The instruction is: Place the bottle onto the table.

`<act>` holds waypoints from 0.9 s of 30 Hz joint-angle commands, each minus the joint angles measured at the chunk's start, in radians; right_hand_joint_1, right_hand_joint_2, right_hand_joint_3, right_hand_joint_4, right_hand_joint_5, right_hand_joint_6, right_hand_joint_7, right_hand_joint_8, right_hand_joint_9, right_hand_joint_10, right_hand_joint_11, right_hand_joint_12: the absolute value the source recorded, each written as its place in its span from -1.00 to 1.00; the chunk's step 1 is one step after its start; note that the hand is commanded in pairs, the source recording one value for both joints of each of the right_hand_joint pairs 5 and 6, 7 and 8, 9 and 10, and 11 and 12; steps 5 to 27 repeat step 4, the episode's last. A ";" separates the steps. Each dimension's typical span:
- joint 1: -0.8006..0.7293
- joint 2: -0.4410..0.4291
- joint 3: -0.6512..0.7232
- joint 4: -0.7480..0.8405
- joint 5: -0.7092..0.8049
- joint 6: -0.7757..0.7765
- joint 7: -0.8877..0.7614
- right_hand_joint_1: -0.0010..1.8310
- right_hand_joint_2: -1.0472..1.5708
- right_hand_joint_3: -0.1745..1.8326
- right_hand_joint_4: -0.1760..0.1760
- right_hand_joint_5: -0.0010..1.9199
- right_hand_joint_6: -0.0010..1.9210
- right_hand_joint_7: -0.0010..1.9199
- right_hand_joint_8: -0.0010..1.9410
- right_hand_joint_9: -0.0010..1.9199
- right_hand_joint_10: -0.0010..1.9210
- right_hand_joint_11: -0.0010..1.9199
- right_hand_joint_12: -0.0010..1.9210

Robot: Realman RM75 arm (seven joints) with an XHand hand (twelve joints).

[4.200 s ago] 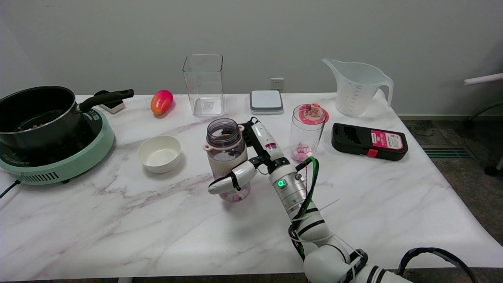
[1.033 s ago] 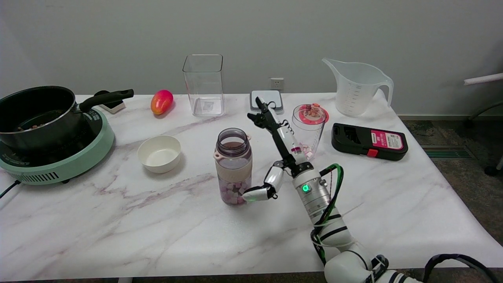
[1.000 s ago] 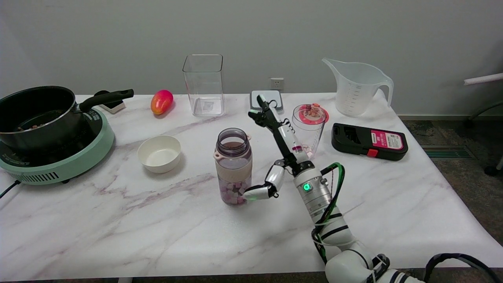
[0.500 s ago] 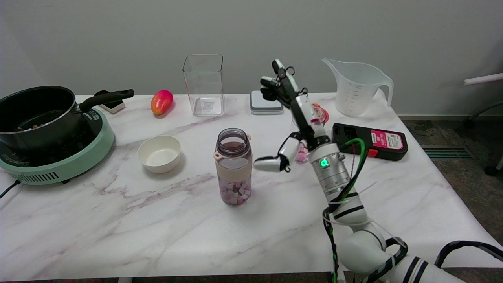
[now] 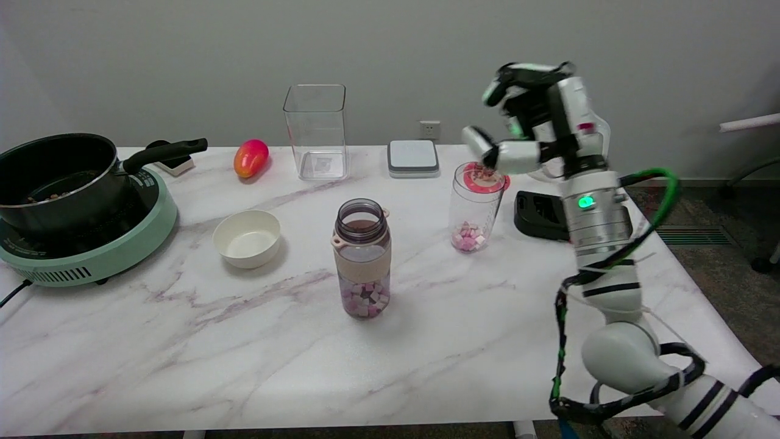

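Observation:
The bottle stands upright on the marble table, near its middle. It is clear with a beige band, has no lid, and holds pink and white cubes at the bottom. My right hand is raised high in the air at the right, well away from the bottle. It holds nothing and its fingers are apart and slightly curled.
A clear cup with a red lid stands right of the bottle. A white bowl, a pot on a green cooker, a mango, a clear square container, a small scale, a measuring jug and a black box surround it.
My hand has let go of the bottle, which now stands on the table. The arm has then lifted up and swung away to the right.

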 commanded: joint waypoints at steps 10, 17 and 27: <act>-0.277 0.136 0.399 -0.034 0.308 0.371 -0.335 0.25 0.35 -0.07 0.00 0.48 0.48 0.95 0.93 0.91 0.91 0.88 0.88; -0.277 0.136 0.399 -0.034 0.308 0.371 -0.335 0.25 0.35 -0.07 0.00 0.48 0.48 0.95 0.93 0.91 0.91 0.88 0.88; -0.277 0.136 0.399 -0.034 0.308 0.371 -0.335 0.25 0.35 -0.07 0.00 0.48 0.48 0.95 0.93 0.91 0.91 0.88 0.88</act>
